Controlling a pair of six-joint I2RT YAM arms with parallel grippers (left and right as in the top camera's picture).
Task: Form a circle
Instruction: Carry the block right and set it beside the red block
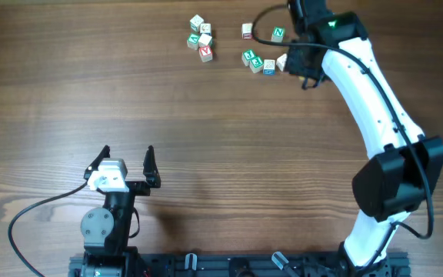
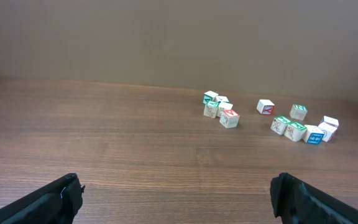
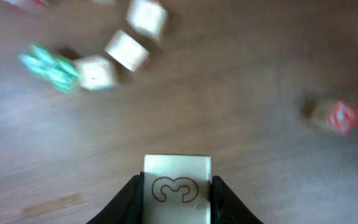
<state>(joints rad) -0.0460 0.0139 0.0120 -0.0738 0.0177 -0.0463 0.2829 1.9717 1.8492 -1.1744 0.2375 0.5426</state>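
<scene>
The right gripper (image 3: pixel 178 196) is clamped on a pale wooden cube marked with a red-brown 3 (image 3: pixel 176 179), one black finger pressed to each side of it, at the far right of the brown wood-grain table (image 1: pixel 206 138); whether the cube rests on the surface cannot be told. Seen from overhead, the gripped cube sits at the right end of a short curved row of five cubes (image 1: pixel 257 63). Just beyond that row stand a green-faced cube (image 1: pixel 278 34) and a red-marked cube (image 1: pixel 247 30), each on its own. Farther left along the far edge, a tight cluster of five small cubes (image 1: pixel 201 38) lies apart from the rest. The white right arm (image 1: pixel 368 92) reaches in from the near right corner. At the near left, well away from all the cubes, the left gripper (image 1: pixel 126 163) hovers with its black fingers spread wide and nothing between them.
</scene>
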